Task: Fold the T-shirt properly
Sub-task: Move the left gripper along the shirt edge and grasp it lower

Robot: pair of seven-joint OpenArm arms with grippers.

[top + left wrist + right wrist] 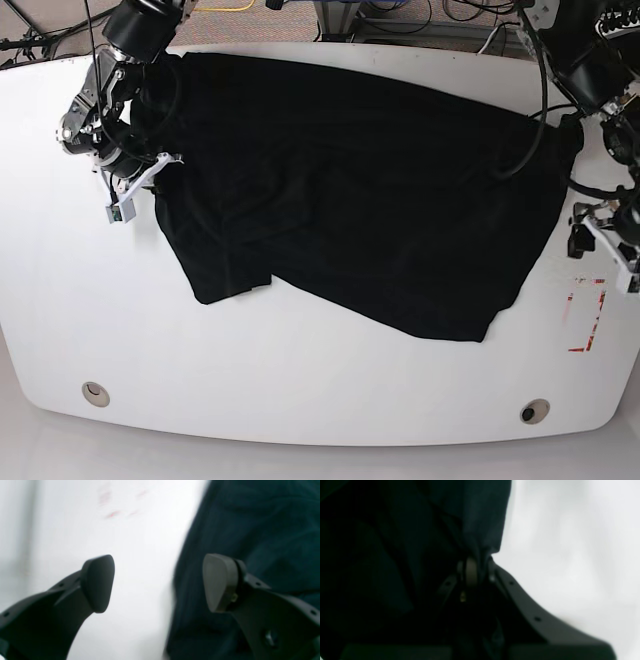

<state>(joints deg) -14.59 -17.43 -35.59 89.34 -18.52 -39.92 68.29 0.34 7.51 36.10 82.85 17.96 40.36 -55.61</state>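
Observation:
The black T-shirt [360,190] lies spread and wrinkled across the white table [300,380]. My right gripper [476,567] is shut on a bunched edge of the T-shirt [480,517]; in the base view this gripper [158,172] sits at the shirt's left edge. My left gripper [158,583] stands open at the shirt's edge, one finger [97,585] over bare table, the other [220,582] over the dark cloth [262,530]. From the base view, the left gripper [580,235] is at the shirt's right side, with nothing seen between its fingers.
Red tape marks [587,315] lie on the table near its right edge, blurred in the left wrist view [112,513]. Two round holes [95,392] [533,411] sit near the front edge. Cables run behind the table's back edge.

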